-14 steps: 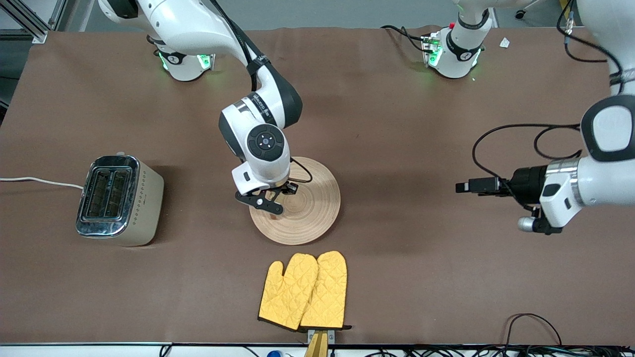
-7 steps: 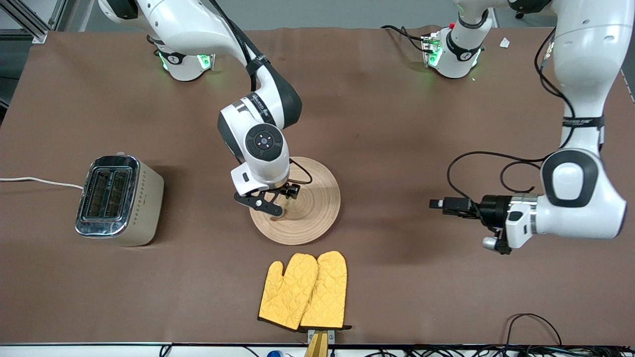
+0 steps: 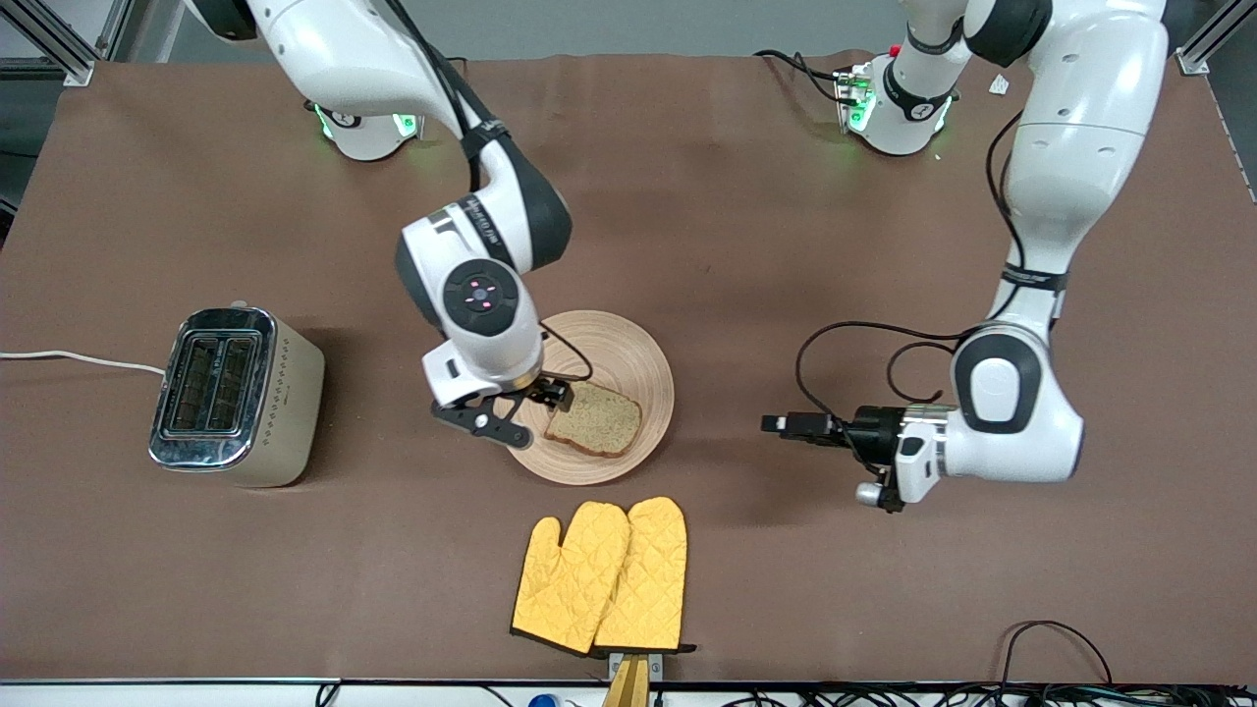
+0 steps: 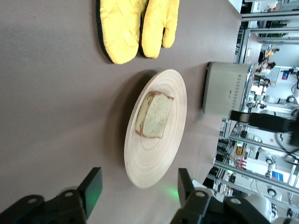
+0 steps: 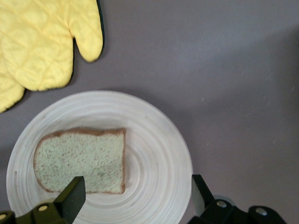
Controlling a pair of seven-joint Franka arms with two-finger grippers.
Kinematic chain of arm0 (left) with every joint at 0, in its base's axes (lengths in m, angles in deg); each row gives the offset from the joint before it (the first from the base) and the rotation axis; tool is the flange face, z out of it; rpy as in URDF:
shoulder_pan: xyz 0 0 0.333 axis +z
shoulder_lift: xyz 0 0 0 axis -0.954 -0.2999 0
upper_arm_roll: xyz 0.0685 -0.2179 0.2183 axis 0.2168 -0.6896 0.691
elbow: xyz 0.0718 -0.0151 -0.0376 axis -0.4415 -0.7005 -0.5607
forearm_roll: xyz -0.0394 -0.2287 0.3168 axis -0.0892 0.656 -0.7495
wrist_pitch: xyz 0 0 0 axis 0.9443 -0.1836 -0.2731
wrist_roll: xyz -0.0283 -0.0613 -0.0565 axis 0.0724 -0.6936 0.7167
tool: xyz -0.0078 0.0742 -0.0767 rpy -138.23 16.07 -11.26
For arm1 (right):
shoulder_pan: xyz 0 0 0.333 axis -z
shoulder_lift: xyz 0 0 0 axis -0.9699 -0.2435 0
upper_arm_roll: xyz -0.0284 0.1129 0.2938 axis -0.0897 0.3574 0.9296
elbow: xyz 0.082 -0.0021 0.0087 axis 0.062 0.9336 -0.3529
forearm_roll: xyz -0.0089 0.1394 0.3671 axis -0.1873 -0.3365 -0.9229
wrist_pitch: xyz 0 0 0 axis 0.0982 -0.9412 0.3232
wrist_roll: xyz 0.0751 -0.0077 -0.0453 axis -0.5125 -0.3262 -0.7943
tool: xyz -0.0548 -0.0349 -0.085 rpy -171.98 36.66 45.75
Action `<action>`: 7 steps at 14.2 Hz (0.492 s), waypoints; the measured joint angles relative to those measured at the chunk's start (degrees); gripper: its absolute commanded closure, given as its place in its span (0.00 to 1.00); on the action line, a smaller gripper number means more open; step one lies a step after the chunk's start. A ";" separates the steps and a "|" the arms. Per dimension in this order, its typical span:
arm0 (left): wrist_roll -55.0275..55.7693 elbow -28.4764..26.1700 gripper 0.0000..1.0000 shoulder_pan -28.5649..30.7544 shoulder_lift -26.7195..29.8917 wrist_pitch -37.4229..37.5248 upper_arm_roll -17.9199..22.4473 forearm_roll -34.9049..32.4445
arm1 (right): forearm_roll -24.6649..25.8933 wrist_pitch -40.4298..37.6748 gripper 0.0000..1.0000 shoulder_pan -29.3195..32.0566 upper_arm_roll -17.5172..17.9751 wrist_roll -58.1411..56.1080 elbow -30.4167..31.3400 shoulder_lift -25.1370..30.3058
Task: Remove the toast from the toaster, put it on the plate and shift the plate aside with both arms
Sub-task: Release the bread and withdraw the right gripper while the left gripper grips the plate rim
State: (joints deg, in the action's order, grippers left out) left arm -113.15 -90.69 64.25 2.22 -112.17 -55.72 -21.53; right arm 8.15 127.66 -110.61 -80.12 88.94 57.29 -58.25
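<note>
While the toast lies on the plate, the right gripper hovers beside it, spread.

White jointed arms with black joints, looping black cables, green-lit bases.

Front view high, facing the robots — both wrist views share the plate.

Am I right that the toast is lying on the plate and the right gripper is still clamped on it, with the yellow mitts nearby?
Not quite. The toast does lie on the plate, and the mitts are nearby, nearer the front camera. But the right gripper is open and off the toast; the right wrist view shows its fingers spread wide above the slice.
</note>
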 measured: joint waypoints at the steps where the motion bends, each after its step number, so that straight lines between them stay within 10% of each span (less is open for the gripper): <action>1: -0.25 -0.35 0.36 -1.18 -0.23 -2.11 -0.02 0.46 | -0.03 -1.80 0.00 1.75 -0.07 -3.14 -0.24 1.34; 7: -6.47 -0.87 0.50 -5.28 -4.45 -6.90 -0.08 4.13 | -0.24 -6.49 0.00 11.77 -0.41 -21.59 5.63 13.28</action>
State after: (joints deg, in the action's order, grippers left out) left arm -119.62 -91.56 58.97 -2.23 -119.07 -55.80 -17.40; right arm 7.90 121.17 -98.84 -80.53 67.36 62.92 -44.96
